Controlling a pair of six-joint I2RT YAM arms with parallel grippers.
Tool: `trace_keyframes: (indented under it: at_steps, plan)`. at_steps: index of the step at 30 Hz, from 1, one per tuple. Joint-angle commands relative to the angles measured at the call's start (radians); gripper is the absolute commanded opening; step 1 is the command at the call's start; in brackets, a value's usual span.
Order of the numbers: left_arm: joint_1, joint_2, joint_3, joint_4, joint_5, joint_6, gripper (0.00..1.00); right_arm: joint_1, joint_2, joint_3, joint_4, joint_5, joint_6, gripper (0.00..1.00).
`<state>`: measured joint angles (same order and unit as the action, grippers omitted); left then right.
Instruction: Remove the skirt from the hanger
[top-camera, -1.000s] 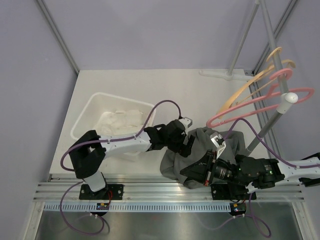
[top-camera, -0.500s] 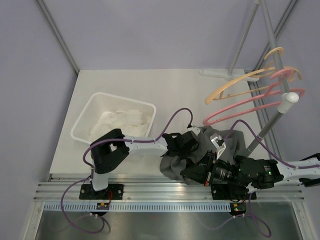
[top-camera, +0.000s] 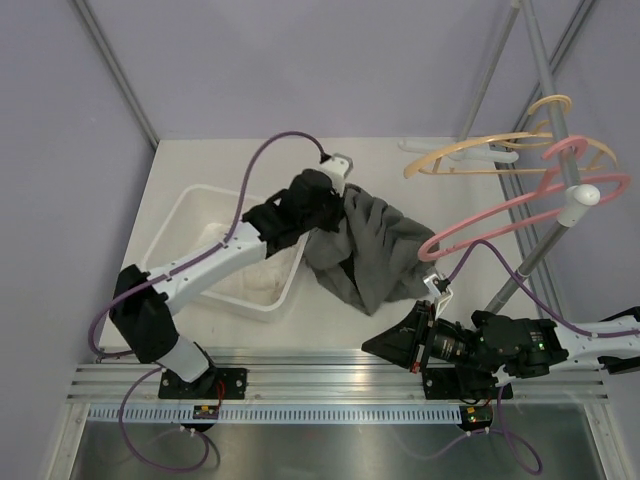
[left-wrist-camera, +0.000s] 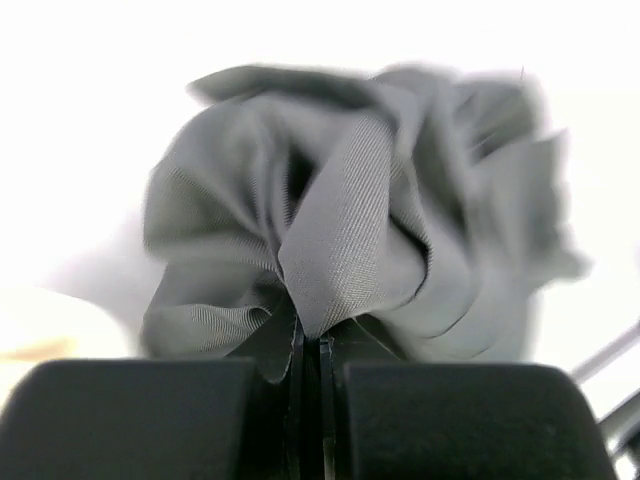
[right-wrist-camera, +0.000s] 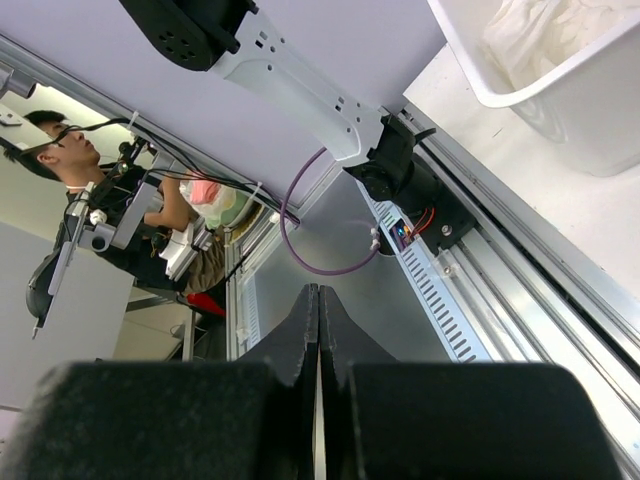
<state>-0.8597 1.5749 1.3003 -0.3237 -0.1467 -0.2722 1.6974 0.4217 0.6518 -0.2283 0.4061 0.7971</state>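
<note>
The grey skirt (top-camera: 370, 250) hangs bunched from my left gripper (top-camera: 335, 200), which is shut on a fold of it above the table, by the white bin's right edge. In the left wrist view the fabric (left-wrist-camera: 350, 230) is pinched between the closed jaws of that gripper (left-wrist-camera: 310, 335). The skirt's lower right edge reaches the left tip of the pink hanger (top-camera: 510, 210); I cannot tell whether they still touch. My right gripper (top-camera: 368, 347) is held well above the table at the near edge, pointing left, shut and empty (right-wrist-camera: 313, 300).
A white bin (top-camera: 190, 215) holding white cloth (top-camera: 245, 250) stands at the left. A beige hanger (top-camera: 480, 155) and the pink one hang from the metal rack pole (top-camera: 545, 90) at the far right. The rack's white foot (top-camera: 440, 150) rests on the table's far edge.
My left gripper went from open to shut on the skirt and carried it up and away from the right arm toward the bin. The hangers have swung. The right arm stayed put.
</note>
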Motion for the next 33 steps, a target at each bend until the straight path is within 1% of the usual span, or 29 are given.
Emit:
trace_keyframes:
  at_steps: [1, 3, 4, 6, 8, 11, 12, 13, 18, 21, 26, 29, 33]
  plan:
    - [0.065, -0.091, 0.179, 0.052, 0.096, 0.12, 0.0, 0.007, 0.005, 0.002, 0.049, 0.011, 0.008, 0.0]
    - [0.083, -0.096, 0.261, 0.006, 0.113, 0.152, 0.0, 0.008, 0.009, 0.002, 0.049, 0.01, 0.008, 0.0]
    - [0.105, -0.104, 0.336, -0.004, 0.125, 0.16, 0.0, 0.007, 0.014, 0.003, 0.049, 0.01, 0.008, 0.0]
    - [0.122, -0.113, 0.398, -0.021, 0.134, 0.185, 0.0, 0.008, 0.017, 0.003, 0.049, 0.011, 0.01, 0.0]
    - [0.151, -0.124, 0.479, -0.058, 0.102, 0.206, 0.0, 0.008, 0.02, 0.003, 0.049, 0.01, 0.01, 0.0]
    - [0.218, -0.162, 0.528, -0.098, 0.09, 0.194, 0.0, 0.007, 0.022, 0.0, 0.049, 0.014, 0.011, 0.0]
    - [0.237, -0.182, 0.527, -0.104, 0.085, 0.185, 0.0, 0.007, 0.022, 0.0, 0.049, 0.014, 0.011, 0.0]
    - [0.278, -0.202, 0.519, -0.11, 0.082, 0.174, 0.0, 0.007, 0.025, 0.0, 0.049, 0.016, 0.011, 0.0]
    - [0.414, -0.366, 0.42, -0.138, 0.099, 0.134, 0.0, 0.007, 0.04, 0.0, 0.047, 0.019, 0.01, 0.0]
    - [0.455, -0.436, 0.409, -0.175, 0.116, 0.139, 0.0, 0.007, 0.049, 0.002, 0.038, 0.019, 0.01, 0.0]
    - [0.476, -0.513, 0.432, -0.233, 0.121, 0.145, 0.0, 0.008, 0.066, 0.008, 0.046, 0.022, 0.007, 0.0]
    - [0.478, -0.535, 0.453, -0.273, 0.084, 0.145, 0.0, 0.008, 0.078, 0.014, 0.046, 0.022, 0.004, 0.0]
    - [0.479, -0.593, 0.426, -0.259, 0.036, 0.136, 0.0, 0.008, 0.092, 0.012, 0.046, 0.02, 0.01, 0.0]
